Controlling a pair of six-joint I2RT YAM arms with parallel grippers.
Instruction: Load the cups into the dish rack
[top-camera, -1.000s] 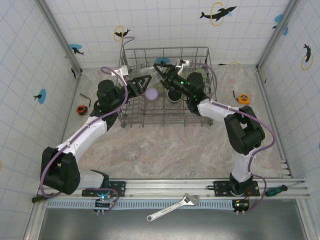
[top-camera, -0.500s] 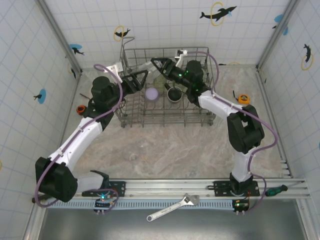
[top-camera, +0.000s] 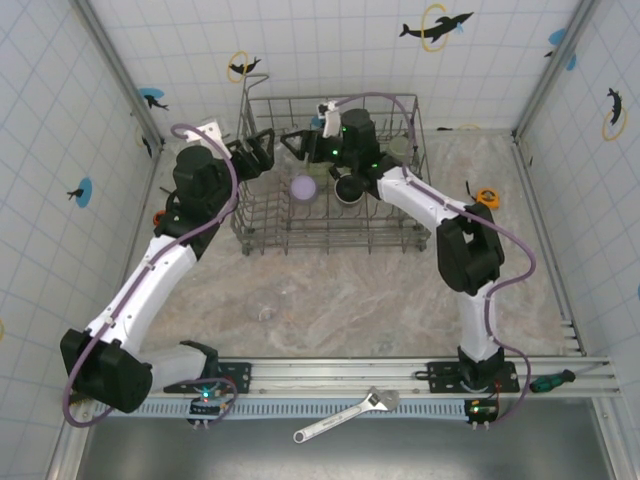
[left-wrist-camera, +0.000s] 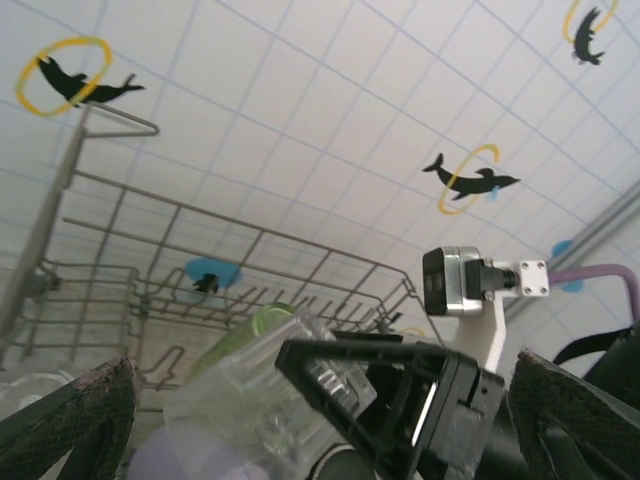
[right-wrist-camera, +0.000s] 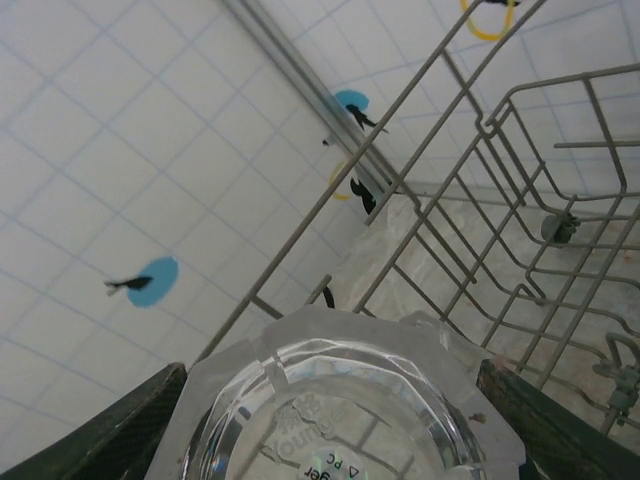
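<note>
Right wrist view: my right fingers (right-wrist-camera: 100, 435) grip a clear cup (right-wrist-camera: 345, 405) by its sides, over the dish rack (top-camera: 330, 98) toward its ten o'clock corner. My left fingers (left-wrist-camera: 70, 415) stand wide open and empty at the cup's nine o'clock. With both arms this crowded, I judge a careless descent could clip the tines, the lavender cup (top-camera: 304, 187) or the other arm.

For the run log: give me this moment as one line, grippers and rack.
left gripper: open, empty | right gripper: holding clear cup over rack | in rack: lavender cup, black mug
</note>
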